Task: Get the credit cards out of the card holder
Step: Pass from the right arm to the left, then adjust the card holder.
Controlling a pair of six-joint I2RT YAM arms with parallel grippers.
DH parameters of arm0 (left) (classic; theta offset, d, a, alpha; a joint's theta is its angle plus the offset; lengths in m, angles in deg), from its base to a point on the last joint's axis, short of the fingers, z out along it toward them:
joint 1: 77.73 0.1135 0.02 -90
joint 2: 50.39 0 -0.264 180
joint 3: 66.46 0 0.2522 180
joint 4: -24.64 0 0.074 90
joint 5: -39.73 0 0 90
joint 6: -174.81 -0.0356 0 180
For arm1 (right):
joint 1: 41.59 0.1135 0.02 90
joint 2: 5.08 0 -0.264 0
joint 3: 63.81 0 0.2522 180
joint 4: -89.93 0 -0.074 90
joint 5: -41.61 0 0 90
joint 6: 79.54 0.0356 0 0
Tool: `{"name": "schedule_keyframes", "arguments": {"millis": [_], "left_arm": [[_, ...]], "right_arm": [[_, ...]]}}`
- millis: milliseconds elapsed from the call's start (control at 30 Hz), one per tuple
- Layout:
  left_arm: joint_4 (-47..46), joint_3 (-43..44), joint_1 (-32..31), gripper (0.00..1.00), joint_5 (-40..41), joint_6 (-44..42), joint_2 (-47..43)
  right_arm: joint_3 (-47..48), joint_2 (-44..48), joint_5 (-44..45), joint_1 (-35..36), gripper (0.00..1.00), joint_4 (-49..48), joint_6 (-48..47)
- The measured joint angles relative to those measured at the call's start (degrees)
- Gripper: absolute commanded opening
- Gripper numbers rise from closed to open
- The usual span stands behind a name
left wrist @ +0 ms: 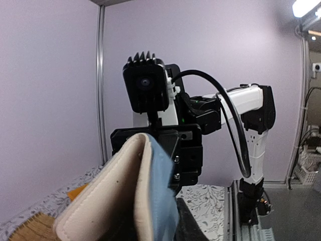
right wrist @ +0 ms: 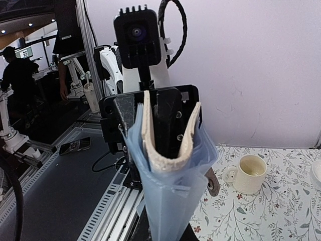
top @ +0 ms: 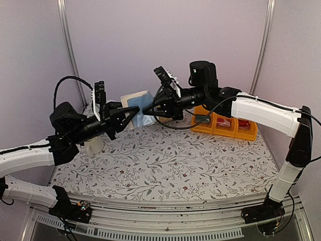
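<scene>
where it is: the card holder (top: 134,99) is up in the air over the far side of the table (top: 170,165), a bit left of centre, caught between the two arms; its light blue plastic sleeves poke out past its edge

right gripper (top: 149,110): pinched all the way closed; in its wrist view the blue plastic runs straight out from its fingertips, so I'd say that's what it's got

left gripper (top: 133,113): jaws sit either side of the holder's two leaves; honestly can't tell if they've clamped down or are just loosely around it

the bit that matters: holder and sleeves both lie lengthwise along the line between the grippers, left to right; holder end toward the left gripper, sleeve end toward the right one; both are right on it, neither is nearer

next move (my guess): pull straight apart along that axis; a sideways tug would probably jam a card in its pocket
</scene>
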Motion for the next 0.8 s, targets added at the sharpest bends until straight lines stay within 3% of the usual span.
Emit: {"name": "schedule_keyframes", "arguments": {"millis": [33,167,200,267,333,600,700,800], "left_arm": [[-0.37,0.07,-0.04,0.00,0.20,0.09,0.42],[-0.96,0.04,-0.13,0.00,0.28,0.70,0.57],[-0.98,0.02,-0.20,0.00,0.24,0.72,0.46],[-0.92,-0.28,-0.52,0.00,0.13,0.76,0.00],[-0.92,-0.81,-0.76,0.00,0.22,0.83,-0.59],[-1.07,-2.64,-0.79,0.00,0.07,1.38,-3.34],[-0.92,-2.75,-0.81,0.00,-4.13,0.70,-3.78],[3.61,-1.44,-1.01,0.00,-9.14,-3.37,-4.20]], "right_arm": [[-0.02,0.00,-0.09,0.00,0.02,0.07,-0.02],[-0.20,0.50,-0.59,0.02,0.10,0.81,-0.70],[-0.57,0.87,-0.50,0.04,0.16,0.81,-1.09],[-1.46,1.57,-0.42,0.15,0.46,0.74,-1.86],[-2.60,2.51,-0.09,0.17,0.64,0.90,-2.43],[-8.48,9.55,-1.51,-5.27,0.90,-0.50,-3.30],[-13.09,14.40,-4.68,-9.62,0.91,-3.19,-2.62],[-14.16,17.31,-0.94,-11.19,0.90,-2.84,-3.41]]}}
